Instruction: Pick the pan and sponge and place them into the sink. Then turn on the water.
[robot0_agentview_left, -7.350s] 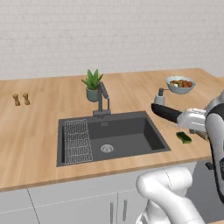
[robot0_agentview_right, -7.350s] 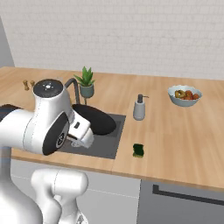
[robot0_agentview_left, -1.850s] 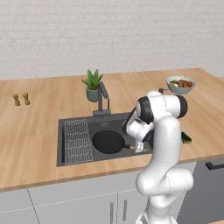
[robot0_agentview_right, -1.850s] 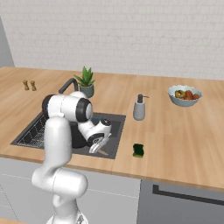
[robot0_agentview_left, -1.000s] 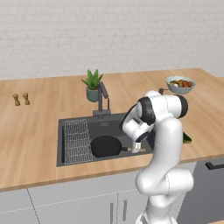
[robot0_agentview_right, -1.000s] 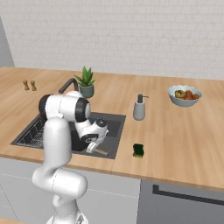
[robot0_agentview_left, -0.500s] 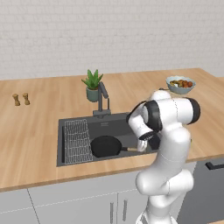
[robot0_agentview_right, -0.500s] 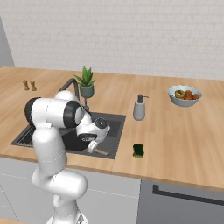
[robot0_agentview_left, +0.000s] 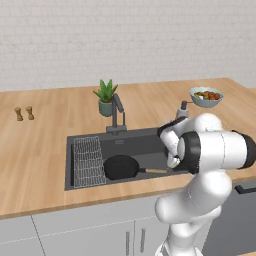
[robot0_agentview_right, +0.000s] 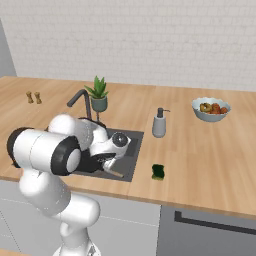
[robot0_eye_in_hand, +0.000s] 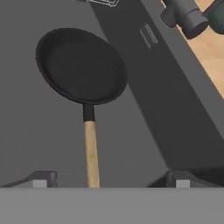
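In the hand view the gripper (robot0_eye_in_hand: 109, 178) stands spread wide, one fingertip (robot0_eye_in_hand: 40, 179) on each side of the wooden handle and neither touching it. The handle runs straight away from the hand to the pan (robot0_eye_in_hand: 81, 65), which lies flat on the dark floor of the sink (robot0_eye_in_hand: 175, 127). Beyond the pan, a corner of the wire rack (robot0_eye_in_hand: 105, 2) and the foot of the tap (robot0_eye_in_hand: 186, 16) show at the far edge.

From the left base view the pan (robot0_agentview_left: 121, 166) sits in the front part of the sink (robot0_agentview_left: 145, 145), just beside the rack (robot0_agentview_left: 88, 160), its handle pointing toward the arm. The tap (robot0_agentview_left: 117, 114) rises behind the basin with a potted plant (robot0_agentview_left: 105, 97) next to it.

In the right base view the sponge (robot0_agentview_right: 158, 171) lies on the counter (robot0_agentview_right: 200, 160) just past the sink's near corner, apart from the basin. Farther back stand a soap dispenser (robot0_agentview_right: 159, 123) and a bowl of fruit (robot0_agentview_right: 211, 109).
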